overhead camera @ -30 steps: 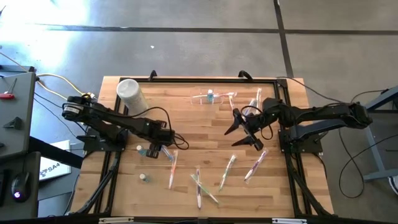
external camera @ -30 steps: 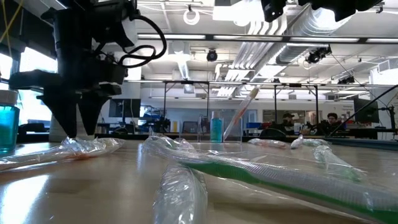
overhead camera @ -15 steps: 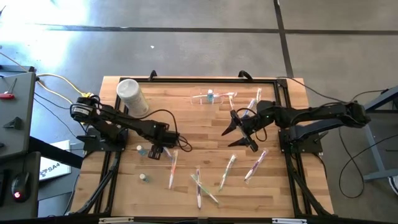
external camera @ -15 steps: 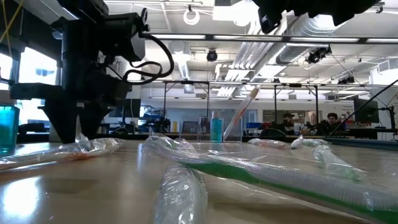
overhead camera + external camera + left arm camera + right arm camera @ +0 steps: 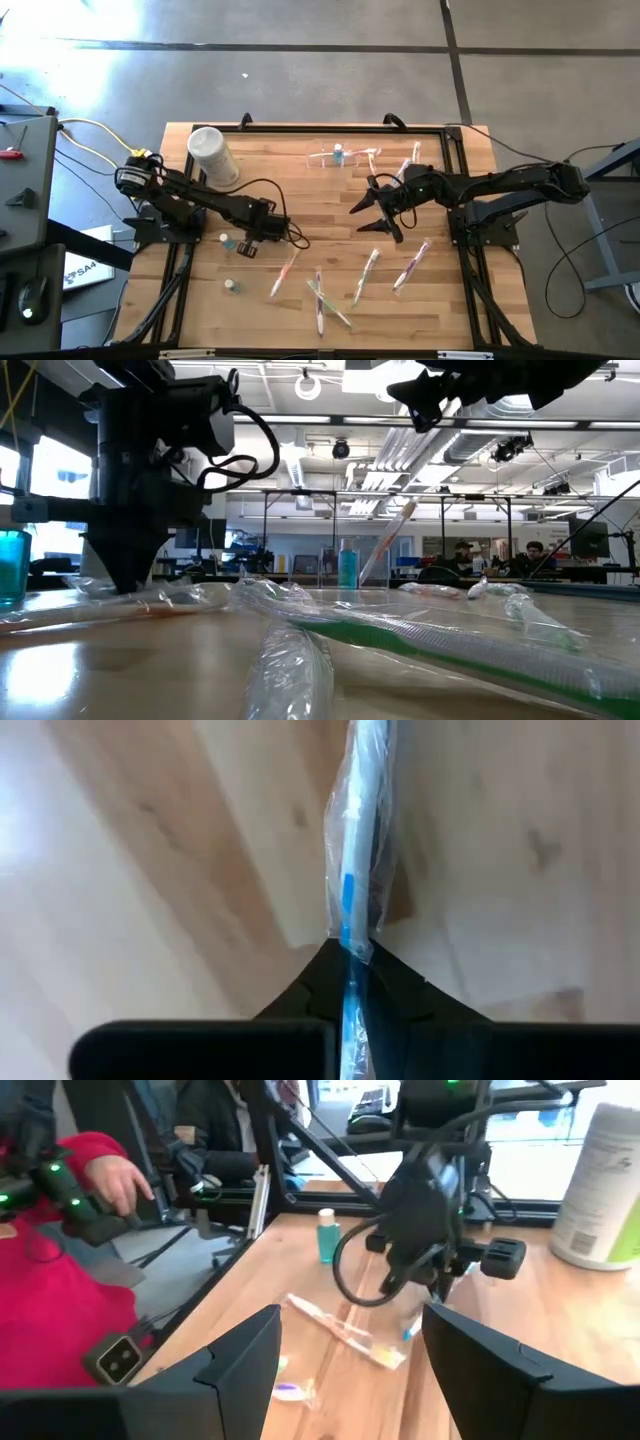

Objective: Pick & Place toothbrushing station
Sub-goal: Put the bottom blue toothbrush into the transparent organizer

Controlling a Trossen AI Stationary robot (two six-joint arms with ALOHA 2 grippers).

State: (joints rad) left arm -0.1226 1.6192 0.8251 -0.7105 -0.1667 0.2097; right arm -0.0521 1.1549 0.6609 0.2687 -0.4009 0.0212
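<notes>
Wood-slat table point(image 5: 330, 205), open lab hall behind it, with people seated far back in the low view. A person's hand point(image 5: 118, 1176) and red sleeve show off the table's edge in the right wrist view.

Landmark is the white canister point(image 5: 210, 155) at the table's far corner on the left arm's side.

- Left gripper point(image 5: 348, 955): down at the tabletop, near the canister on its front side. Fingers clenched on a plastic-wrapped blue toothbrush point(image 5: 358, 840), which lies on the wood.
- Right gripper point(image 5: 374, 224): well apart from the canister, toward the right arm's side and raised off the table. Fingers spread, nothing between them.
- Toothbrushing station point(image 5: 340, 156): clear holder standing on the table along the canister's far edge line, well apart from it and from both grippers. Untouched. A toothbrush leans in it.
- Loose wrapped toothbrushes point(image 5: 365, 275): scattered at the front of the table, well apart from the canister.
- Two small blue bottles point(image 5: 225, 241): on the table in front of the canister. One is just beside the left gripper, the other nearer the front edge.
</notes>
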